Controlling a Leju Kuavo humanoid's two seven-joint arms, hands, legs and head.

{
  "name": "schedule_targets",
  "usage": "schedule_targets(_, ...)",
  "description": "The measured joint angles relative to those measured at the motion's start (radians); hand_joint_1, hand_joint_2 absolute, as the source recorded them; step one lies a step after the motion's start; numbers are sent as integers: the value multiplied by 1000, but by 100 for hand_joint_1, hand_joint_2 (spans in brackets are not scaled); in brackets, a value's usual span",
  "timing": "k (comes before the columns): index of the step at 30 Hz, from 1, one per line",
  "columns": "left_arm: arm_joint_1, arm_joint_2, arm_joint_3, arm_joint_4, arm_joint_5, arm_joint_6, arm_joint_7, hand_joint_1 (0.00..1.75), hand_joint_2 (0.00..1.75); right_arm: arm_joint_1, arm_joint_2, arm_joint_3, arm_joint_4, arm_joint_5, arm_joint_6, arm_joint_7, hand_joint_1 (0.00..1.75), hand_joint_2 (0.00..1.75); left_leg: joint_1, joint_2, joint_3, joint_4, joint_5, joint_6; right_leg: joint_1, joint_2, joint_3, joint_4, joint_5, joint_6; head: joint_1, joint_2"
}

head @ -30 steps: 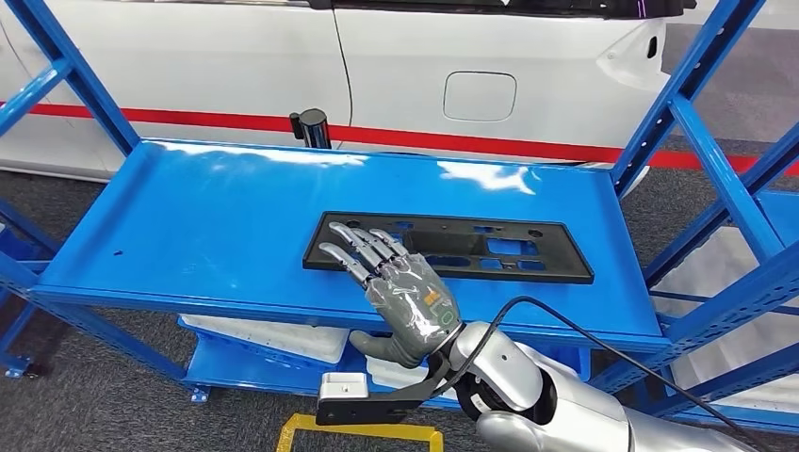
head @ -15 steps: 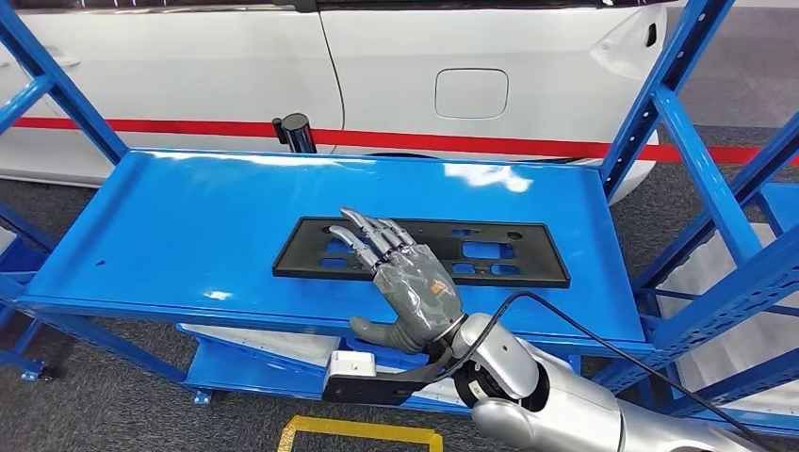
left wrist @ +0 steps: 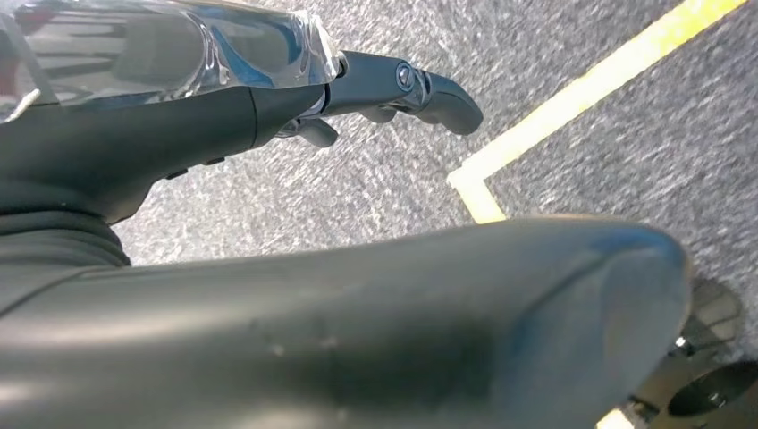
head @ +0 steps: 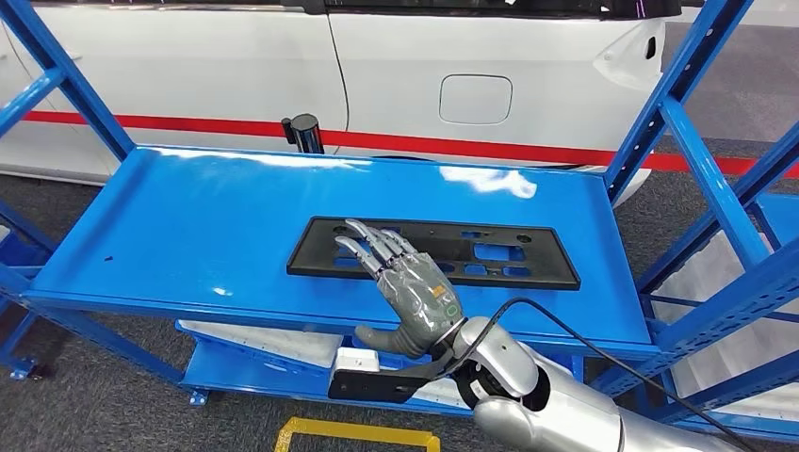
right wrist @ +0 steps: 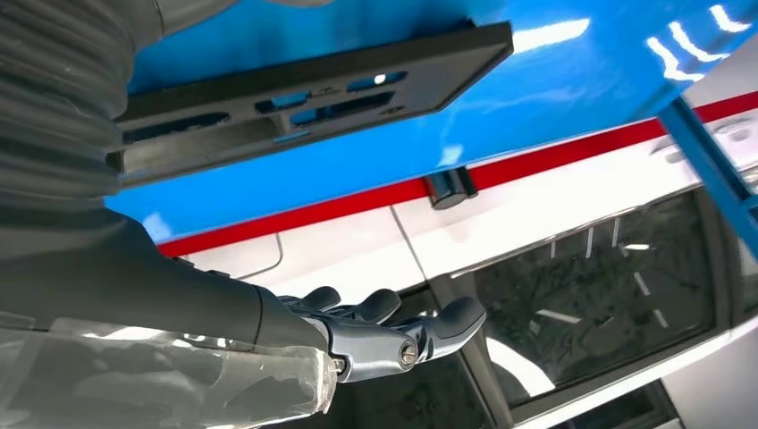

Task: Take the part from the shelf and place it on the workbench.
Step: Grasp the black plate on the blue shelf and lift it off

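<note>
You see the black part (head: pixel 433 251) lying flat on the blue shelf (head: pixel 207 226). The right hand (head: pixel 407 287) hovers over the part's near left section, fingers spread, holding nothing. The left hand (left wrist: pixel 393 89) hangs above the floor; its state cannot be told.

Car workshop: blue steel shelving (head: pixel 377 198), white car (head: pixel 471 75).

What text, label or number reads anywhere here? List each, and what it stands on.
No readable text.
Small orange and green marks on the back of the right hand: too small to read.
The black part, the shelf and the white car: no lettering shows.
</note>
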Motion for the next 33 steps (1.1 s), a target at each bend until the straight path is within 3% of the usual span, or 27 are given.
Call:
schedule_targets(2,-2,3,-1,0,-4,0,4,0,0,-1,-1,-3,15,11,3,5,0,175,1,0,-1,1,0,1,-6,0,-69,146,-65,10,1,0)
schedule_targets(3,-2,4,-2,0,-6,0,6,0,0,-2,-1,-4,26,14,4,6,0,175,1,0,-2,1,0,1,-10,0,-93,194,-77,14,1,0)
schedule_targets(4,-3,5,-3,0,-8,0,7,0,0,-4,-1,-4,38,18,5,7,0,175,2,0,-2,2,0,1,-12,0,-100,203,-71,16,1,0)
schedule_targets(5,-4,5,-3,0,-9,0,9,0,0,-9,-1,-5,51,20,6,7,0,175,2,-1,-2,2,0,1,-15,0,-86,173,-47,18,1,0)
schedule_targets(7,-9,8,-6,0,-13,0,13,0,0,-28,1,-8,83,23,6,4,0,175,4,-2,-1,4,-2,-4,-18,-2,-8,15,24,18,1,0)
schedule_targets(9,-16,12,-9,0,-17,0,18,0,0,-50,6,-9,115,22,6,-1,0,175,2,-3,-3,6,-3,-13,-16,-4,47,-100,64,11,1,0)
schedule_targets(14,-26,19,-12,0,-26,0,23,0,0,-94,20,-11,205,6,10,-14,0,175,7,-3,-17,24,-17,-39,-12,-5,48,-117,71,-16,1,0)
schedule_targets(16,-31,21,-13,0,-28,0,27,0,0,-110,27,-11,239,2,15,-16,0,175,10,-2,-65,128,-73,-49,-15,-5,47,-118,74,-22,-1,0)
schedule_targets(18,-34,23,-13,0,-30,0,29,0,0,-122,34,-11,281,-4,21,-18,0,175,12,-2,-138,280,-135,-56,-14,-5,45,-118,74,-25,-3,0)
schedule_targets(19,-35,24,-14,0,-30,0,30,0,0,-124,36,-11,302,-8,22,-17,0,175,13,-2,-163,328,-147,-58,-14,-5,45,-118,74,-25,-3,0)
schedule_targets(20,-35,24,-14,0,-30,0,31,0,0,-127,37,-11,322,-12,23,-17,0,175,14,-2,-170,337,-141,-60,-14,-5,45,-118,74,-25,-3,0)
schedule_targets(21,-35,25,-15,0,-30,0,31,0,0,-130,40,-11,342,-15,23,-18,0,175,16,-2,-158,306,-117,-61,-15,-5,45,-117,74,-25,-3,0)
schedule_targets(23,-38,26,-15,0,-31,0,31,0,0,-140,46,-12,373,-23,22,-22,0,175,20,-2,-87,153,-45,-61,-16,-4,48,-117,72,-22,-3,0)
schedule_targets(25,-42,27,-15,0,-31,1,30,0,0,-151,52,-13,404,-29,19,-27,0,175,18,-3,-33,37,-4,-55,-13,-3,49,-116,70,-15,-3,0)
schedule_targets(28,-43,27,-15,0,-30,1,30,0,0,-160,58,-14,442,-38,16,-31,0,175,13,-5,-23,16,-1,-43,-11,-2,47,-116,69,-5,-2,0)
schedule_targets(33,-43,27,-15,0,-30,1,30,0,0,-160,59,-14,447,-39,15,-31,0,175,12,-5,-23,16,-2,-42,-11,-2,48,-116,69,-4,-1,0)
